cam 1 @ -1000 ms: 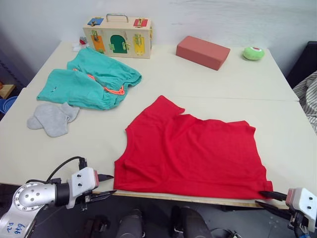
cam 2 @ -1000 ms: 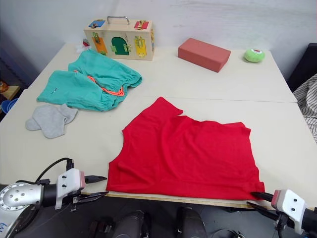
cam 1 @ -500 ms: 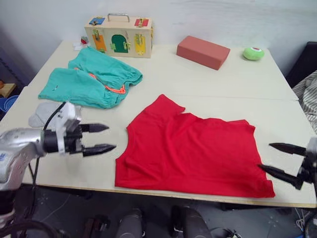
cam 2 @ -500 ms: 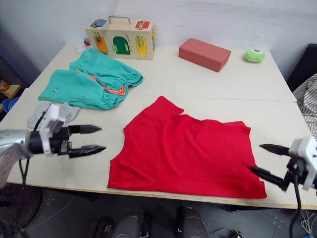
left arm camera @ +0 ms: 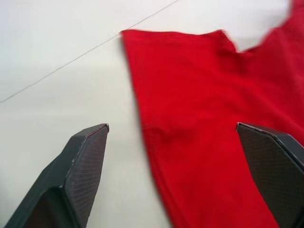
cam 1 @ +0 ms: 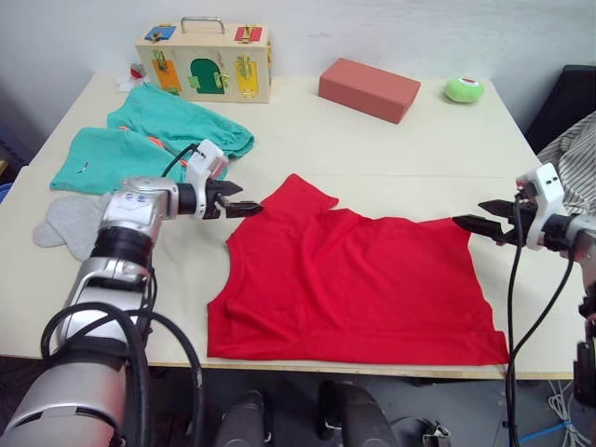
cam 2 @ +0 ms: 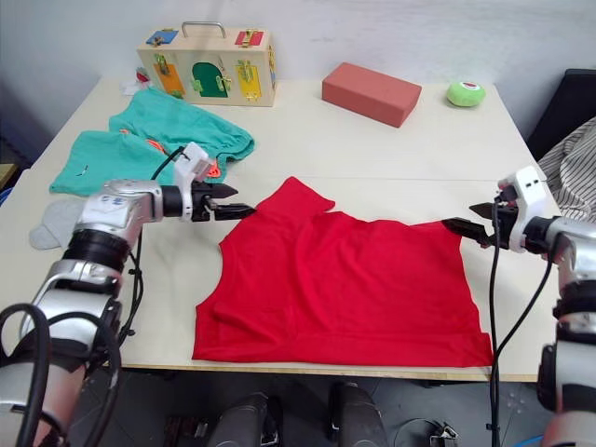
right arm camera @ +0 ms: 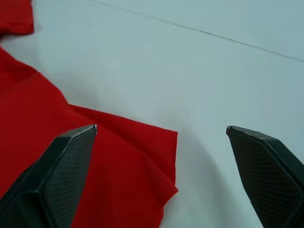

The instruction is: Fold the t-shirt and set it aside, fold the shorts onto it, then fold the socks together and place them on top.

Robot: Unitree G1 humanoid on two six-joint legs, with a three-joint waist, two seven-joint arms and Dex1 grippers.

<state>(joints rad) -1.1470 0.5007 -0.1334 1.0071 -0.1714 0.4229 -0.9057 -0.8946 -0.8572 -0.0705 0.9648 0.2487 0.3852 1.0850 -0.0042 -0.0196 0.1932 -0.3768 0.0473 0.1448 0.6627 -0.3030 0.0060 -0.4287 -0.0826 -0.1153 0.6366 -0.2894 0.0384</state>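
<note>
The t-shirt [cam 1: 349, 284] lies flat on the tabletop [cam 1: 307, 144]. Left hand [cam 1: 244, 207] and right hand [cam 1: 470, 224], both spread wide and empty, flank its far corners. Uneven pinches would likely skew the fold or drag cloth.

a bright red short-sleeved cloth t-shirt [cam 1: 349, 284] lies spread flat, folded in half, on the near middle of the table. teal-green cloth shorts with an orange-coral drawstring [cam 1: 140, 140] lie rumpled at the far left. small light grey socks [cam 1: 67, 223] lie just in front of the shorts.
</note>
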